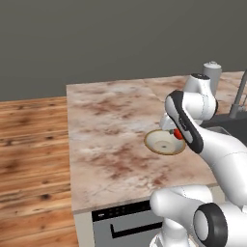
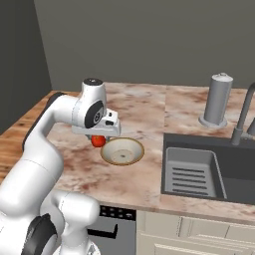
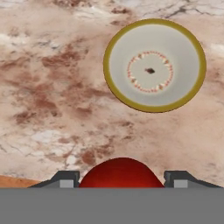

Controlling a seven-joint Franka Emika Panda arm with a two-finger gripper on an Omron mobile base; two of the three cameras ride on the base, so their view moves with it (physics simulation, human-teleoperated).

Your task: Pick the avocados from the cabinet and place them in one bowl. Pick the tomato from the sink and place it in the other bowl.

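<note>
Tomato [image 3: 120, 173] sits clamped between the jaws of the gripper [image 2: 99, 140], held above the marbled tabletop [image 1: 106, 130]. From the hand camera, the cream bowl [image 3: 154, 64] lies at about one o'clock, apart from the fruit.

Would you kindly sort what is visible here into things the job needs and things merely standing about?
Needed for the job:
- tomato, held in the gripper
- cream bowl, empty

Standing about:
- sink
- grey canister
- faucet
- ribbed rack
</note>
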